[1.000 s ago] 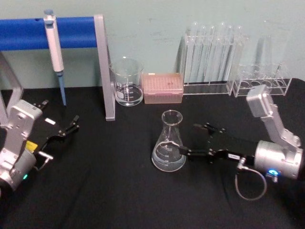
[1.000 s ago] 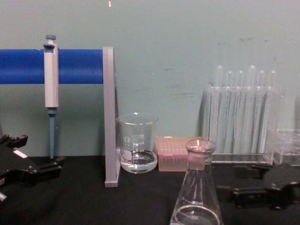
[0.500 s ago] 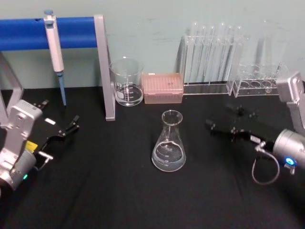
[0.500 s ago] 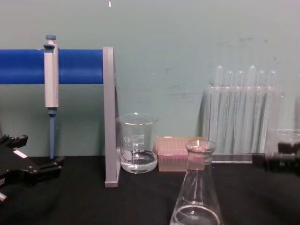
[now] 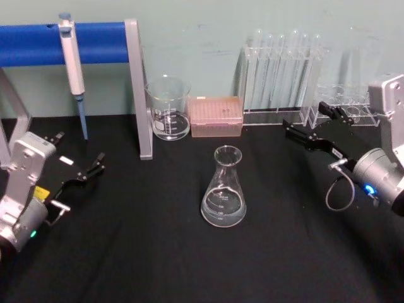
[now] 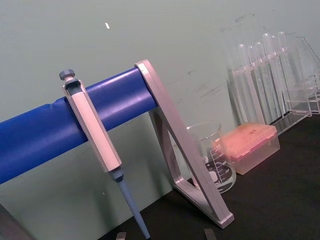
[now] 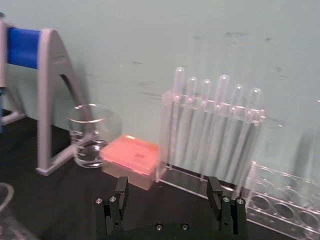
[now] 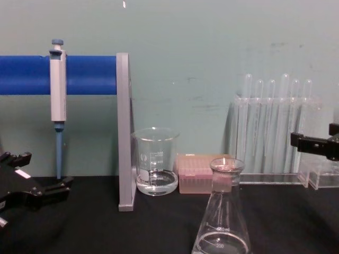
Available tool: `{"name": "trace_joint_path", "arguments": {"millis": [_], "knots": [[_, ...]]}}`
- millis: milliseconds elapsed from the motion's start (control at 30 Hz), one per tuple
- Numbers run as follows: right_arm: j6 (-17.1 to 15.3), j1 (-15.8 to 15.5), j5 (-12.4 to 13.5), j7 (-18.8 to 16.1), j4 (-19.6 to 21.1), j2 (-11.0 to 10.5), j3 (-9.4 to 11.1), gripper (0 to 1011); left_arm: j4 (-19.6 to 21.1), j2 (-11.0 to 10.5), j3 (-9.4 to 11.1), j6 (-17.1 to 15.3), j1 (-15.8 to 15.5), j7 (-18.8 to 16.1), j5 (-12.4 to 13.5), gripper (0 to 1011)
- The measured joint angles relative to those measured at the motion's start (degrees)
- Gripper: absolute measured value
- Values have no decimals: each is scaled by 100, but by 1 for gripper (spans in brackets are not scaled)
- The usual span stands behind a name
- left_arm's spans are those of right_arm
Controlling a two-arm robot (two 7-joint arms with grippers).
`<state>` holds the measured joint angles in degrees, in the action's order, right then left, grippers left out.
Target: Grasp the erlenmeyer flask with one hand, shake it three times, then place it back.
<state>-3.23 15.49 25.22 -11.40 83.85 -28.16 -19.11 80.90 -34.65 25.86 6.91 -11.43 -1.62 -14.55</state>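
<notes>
Two grippers off flask [image 5: 223, 196]: R gripper [image 5: 307, 130] backed away right of it, jaws open, empty; L gripper [image 5: 82, 169] parked left, open. Flask upright — you look done.

Erlenmeyer flask [image 8: 221, 211] base cut off by the chest view's lower edge, only a sliver of its rim at the right wrist view's corner, right hand [image 8: 318, 144] running off the chest view's right edge, left hand [image 8: 37, 193] partly cut at the left edge, graduation print too small to read
</notes>
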Motion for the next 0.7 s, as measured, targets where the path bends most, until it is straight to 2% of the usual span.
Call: {"name": "trace_joint_path", "arguments": {"millis": [300,700], "knots": [[-69,-45,-410,481,-259,313,-9,1003,0,0,0,0,0,0,0,1001],[-169,-141,-555,552,-530,535,79,1002,0,0,0,0,0,0,0,1001]]}}
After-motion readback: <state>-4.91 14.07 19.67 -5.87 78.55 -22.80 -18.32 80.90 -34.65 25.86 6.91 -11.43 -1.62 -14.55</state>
